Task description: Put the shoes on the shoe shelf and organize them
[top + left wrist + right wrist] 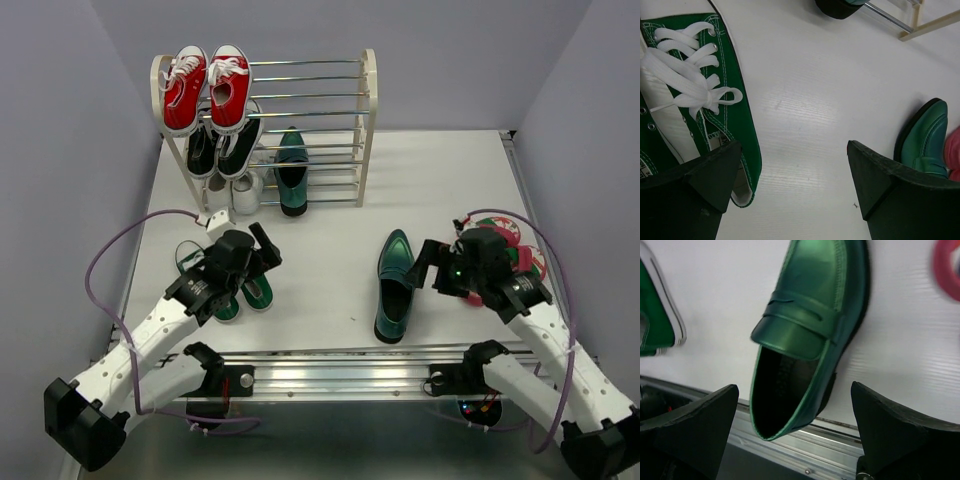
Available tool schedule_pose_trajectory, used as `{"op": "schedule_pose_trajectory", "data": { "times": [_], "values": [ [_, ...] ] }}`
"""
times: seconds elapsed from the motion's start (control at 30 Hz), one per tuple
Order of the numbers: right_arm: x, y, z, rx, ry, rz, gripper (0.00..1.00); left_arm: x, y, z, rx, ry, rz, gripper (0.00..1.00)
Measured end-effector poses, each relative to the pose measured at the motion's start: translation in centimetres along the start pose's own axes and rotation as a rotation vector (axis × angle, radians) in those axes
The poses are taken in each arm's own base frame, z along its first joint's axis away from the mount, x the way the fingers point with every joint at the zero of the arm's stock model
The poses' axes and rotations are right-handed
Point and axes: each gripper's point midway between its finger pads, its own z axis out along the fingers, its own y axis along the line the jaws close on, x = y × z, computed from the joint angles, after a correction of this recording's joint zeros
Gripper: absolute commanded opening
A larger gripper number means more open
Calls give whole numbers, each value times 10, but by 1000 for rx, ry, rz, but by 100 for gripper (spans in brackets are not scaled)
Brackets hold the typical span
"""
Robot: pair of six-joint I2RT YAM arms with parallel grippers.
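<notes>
Now, left hand [792, 157] released beside green sneaker [737, 100], right hand [795, 402] released beside loafer [810, 295]

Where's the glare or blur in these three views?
Top external: even, soft light, faint shadows beside the dark green glossy loafer on the white table, all sharp. Left wrist: broad pale sheen on the table, white laces of the small green canvas sneaker crisp. Right wrist: sheen on the loafer's vamp; red flip-flop strap at the top right edge smeared.

Flip-flops [520, 240] mostly behind right arm [545, 320]
</notes>
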Motion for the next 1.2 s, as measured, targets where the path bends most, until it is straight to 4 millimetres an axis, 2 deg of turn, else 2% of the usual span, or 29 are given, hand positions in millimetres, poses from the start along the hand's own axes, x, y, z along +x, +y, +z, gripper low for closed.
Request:
{"op": "schedule_pose_trajectory", "data": {
  "times": [0.1,0.13,0.2,0.37,0.43,0.5,0.63,0.77,0.87,1.03,1.2],
  "values": [
    [14,16,10,10,33,-56,100,0,2,-1,-4,1,-3,99],
    [27,26,16,20,66,-108,100,1,2,-2,-7,2,-3,99],
    [37,38,20,68,78,-166,100,1,4,-3,-10,4,-4,99],
    [43,67,25,208,39,-241,100,0,4,-8,7,-9,-16,99],
    [49,71,26,266,20,-255,100,0,6,-9,15,-16,-22,99],
    [57,72,23,320,17,-289,100,-1,6,-11,21,-20,-26,99],
    [57,70,17,390,-16,-292,100,-3,4,-13,31,-29,-32,99],
    [62,58,9,456,-19,-276,100,-4,4,-15,38,-36,-36,99],
    [67,54,7,465,-6,-271,100,-6,3,-16,44,-41,-39,99],
    [90,40,11,445,63,-271,100,-5,3,-16,44,-40,-39,99],
    [97,38,14,418,80,-251,100,-4,4,-15,40,-37,-37,99]
  ]
}}
